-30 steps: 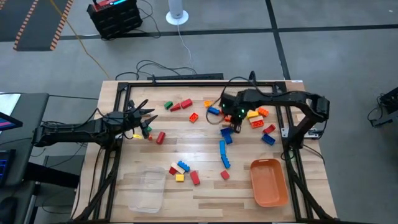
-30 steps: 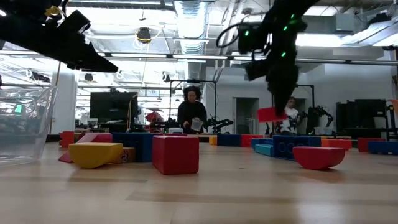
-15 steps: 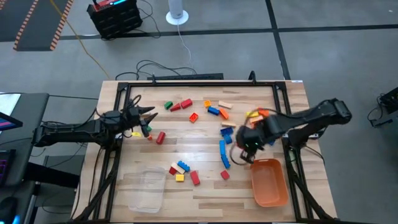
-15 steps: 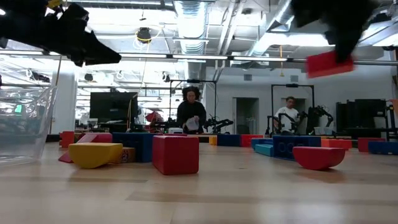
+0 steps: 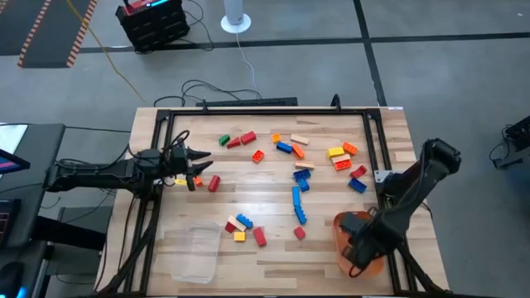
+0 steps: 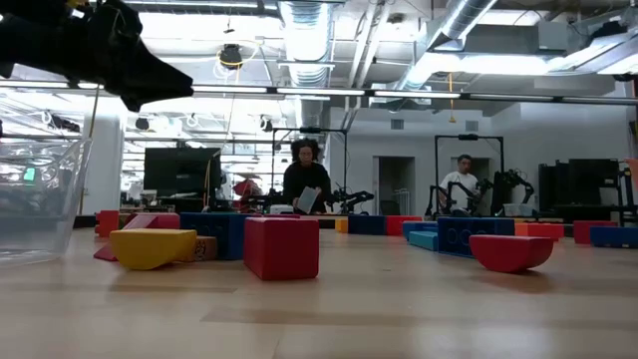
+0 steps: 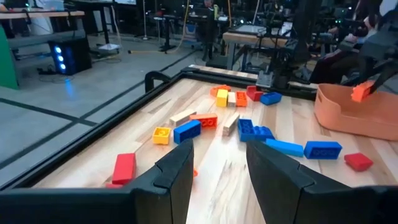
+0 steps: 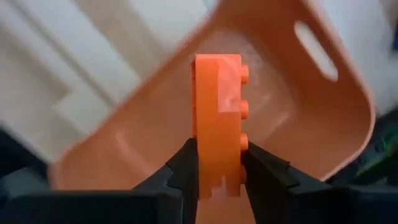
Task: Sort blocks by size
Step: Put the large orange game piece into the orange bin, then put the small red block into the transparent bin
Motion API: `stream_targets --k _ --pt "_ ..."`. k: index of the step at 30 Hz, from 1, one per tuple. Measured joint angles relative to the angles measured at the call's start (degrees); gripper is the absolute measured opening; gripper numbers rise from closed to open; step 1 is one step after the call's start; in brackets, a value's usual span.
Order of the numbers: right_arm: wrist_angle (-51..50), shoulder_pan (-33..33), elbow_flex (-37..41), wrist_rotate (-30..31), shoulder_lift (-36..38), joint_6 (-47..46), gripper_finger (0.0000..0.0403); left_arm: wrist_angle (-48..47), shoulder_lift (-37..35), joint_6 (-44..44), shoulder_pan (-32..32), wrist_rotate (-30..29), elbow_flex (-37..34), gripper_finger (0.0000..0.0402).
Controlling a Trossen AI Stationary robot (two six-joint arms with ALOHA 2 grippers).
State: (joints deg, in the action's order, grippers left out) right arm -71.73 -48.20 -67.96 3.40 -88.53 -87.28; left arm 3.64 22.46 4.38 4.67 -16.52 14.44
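My right gripper (image 8: 217, 177), at the loose blocks (image 5: 296, 170) a second ago, now hangs over the orange tray (image 5: 346, 222), clenched on an orange block (image 8: 216, 124) (release looks next); left gripper (image 7: 217, 171) waits open, well away.

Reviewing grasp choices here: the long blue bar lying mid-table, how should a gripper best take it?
The long blue bar lies flat on the table, running from the far edge toward the near one. Probably best to come straight down and pinch its two long sides near mid-length, fingers across the narrow width. A blue brick crowds its far end, so avoid that end.
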Motion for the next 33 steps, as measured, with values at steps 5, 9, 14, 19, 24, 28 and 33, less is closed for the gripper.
stream_targets --k 5,9,14,19,24,28,33 --pt "0.34 0.31 0.02 -2.35 -4.79 -2.91 0.0161 -2.01 0.04 0.52 -0.05 -0.02 0.00 0.0142" --pt "-0.01 2.36 -1.14 -5.03 -5.13 -2.89 0.0191 -3.64 0.04 0.05 -0.05 -0.02 0.00 0.0142" --pt "-0.57 5.02 -6.35 -2.68 -3.83 0.41 0.0226 -4.68 0.04 -0.52 -0.05 -0.04 0.00 0.0142" --pt "2.86 10.30 -10.68 10.80 -3.56 9.59 0.0234 -4.62 0.04 -0.68 -0.05 -0.04 0.00 0.0142" --pt "11.51 18.83 -10.12 12.81 -8.13 16.03 0.0234 -3.41 0.04 -0.58 -0.05 -0.06 -1.50 0.0142" --pt "17.34 23.23 -10.41 4.37 -14.21 20.06 0.0234 -3.39 0.04 0.78 -0.05 -0.04 -1.81 0.0142" --pt "14.36 23.89 -13.97 -1.80 -19.49 18.46 0.0234 -4.99 0.04 2.53 -0.09 -0.03 -1.81 0.0142"
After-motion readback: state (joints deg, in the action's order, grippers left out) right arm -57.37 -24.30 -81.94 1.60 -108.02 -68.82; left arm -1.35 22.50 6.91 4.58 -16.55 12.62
